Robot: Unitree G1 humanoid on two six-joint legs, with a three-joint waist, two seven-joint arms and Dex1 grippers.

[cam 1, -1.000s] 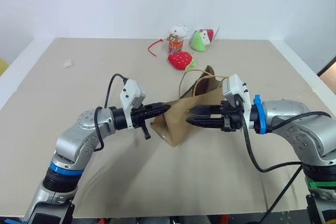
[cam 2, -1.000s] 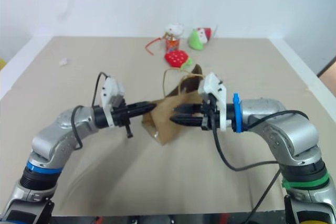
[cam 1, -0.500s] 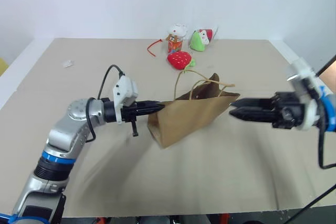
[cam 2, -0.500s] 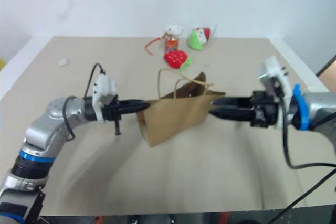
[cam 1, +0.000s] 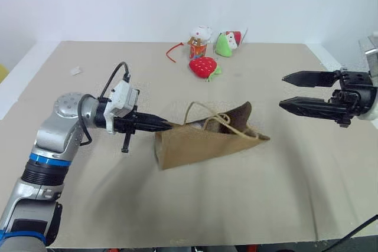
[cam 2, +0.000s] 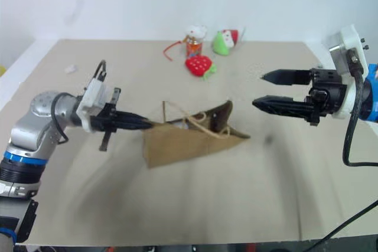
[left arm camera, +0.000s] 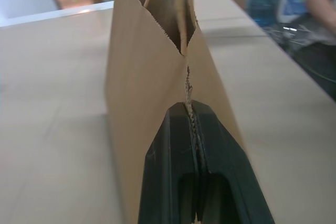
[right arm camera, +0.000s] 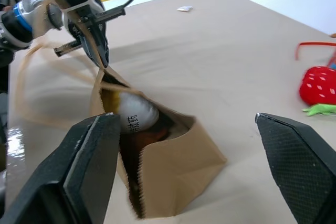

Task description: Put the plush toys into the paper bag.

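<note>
Paper bag (cam 1: 201,144): plain brown kraft, two tan cord loop handles (cam 1: 220,120), serrated top edge. Stands upright on the counter (cam 1: 248,205), roughly mid-surface. Long axis runs across the counter, side to side; base down on the counter, open mouth facing up. Mouth gapes, its far lip folded up into a dark peak. Handles drape loosely over the mouth.

Contents, seen through the mouth in the right wrist view: a rounded white plush toy (right arm camera: 135,114) with small dark print on it, and a darker brown-orange mass under it that cannot be made out clearly.

Left claw (cam 1: 166,126): at the bag's left end, fingers pressed together on the paper edge there, pinching a creased seam of the bag between them.

Right claw (cam 1: 287,91): to the right of the bag's mouth, apart from it and raised above the counter, fingers spread wide, nothing between them, tips pointing back toward the bag.

Beyond the bag, near the far edge of the counter: a red strawberry plush (cam 1: 202,67) with green leaves; behind that, a small white-topped orange figure (cam 1: 198,40), a green-and-red plush (cam 1: 226,43), and a red cord (cam 1: 173,52). Well to the left of the bag, a small pale scrap (cam 1: 76,71).
</note>
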